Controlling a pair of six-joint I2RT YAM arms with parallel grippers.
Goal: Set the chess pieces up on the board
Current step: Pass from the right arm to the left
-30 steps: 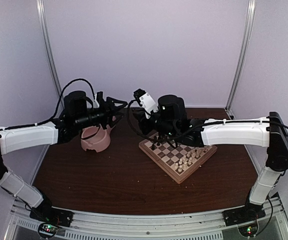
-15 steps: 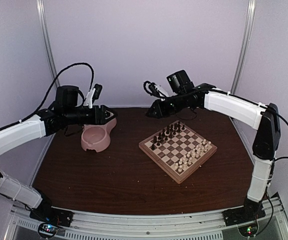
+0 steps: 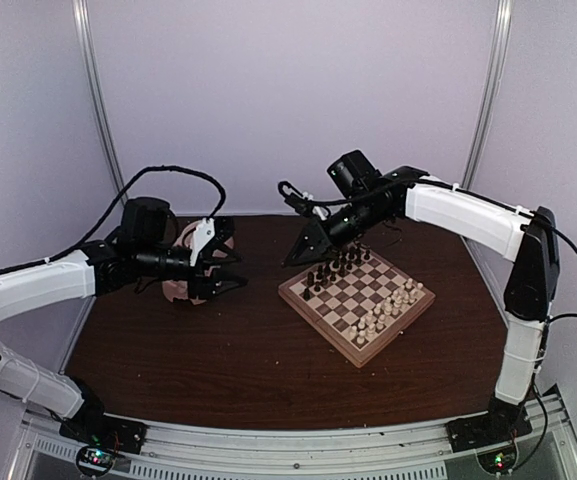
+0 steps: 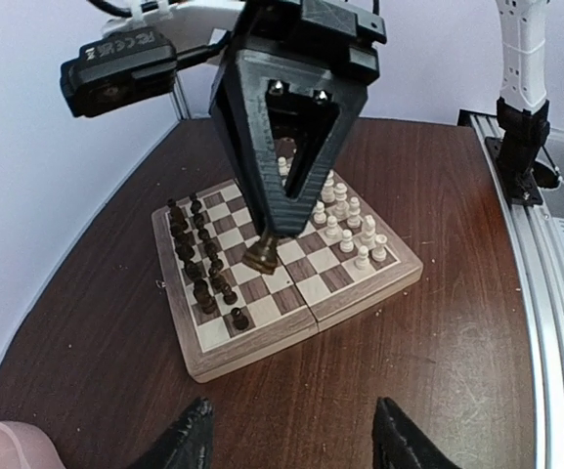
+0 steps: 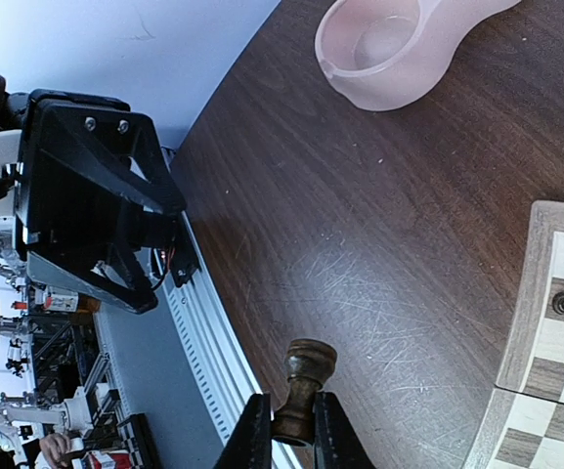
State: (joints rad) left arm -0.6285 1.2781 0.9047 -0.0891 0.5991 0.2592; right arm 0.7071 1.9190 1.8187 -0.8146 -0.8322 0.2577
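The board (image 3: 314,322) lies right of centre, with dark chess pieces (image 3: 330,272) in rows along its far-left side. My right gripper (image 3: 292,260) is shut on one dark brown chess piece (image 5: 304,386), which hangs over bare table just off the board's (image 5: 521,303) left edge. In the left wrist view that piece (image 4: 259,256) shows at the tip of the right gripper (image 4: 262,244), in front of the board (image 4: 262,350). My left gripper (image 3: 234,270) hovers left of the board, open, with nothing between its fingertips (image 4: 198,415).
Pale cream chessmen (image 3: 383,315) fill the board's near-right side. A pink double bowl (image 5: 399,49) stands at the back left, mostly hidden behind my left gripper in the top view. Aluminium rails run along the table's near edge.
The left arm has swung down and toward the table's near edge, now covering the pink bowl. The right gripper has come down toward the board's left edge with the piece still in it.
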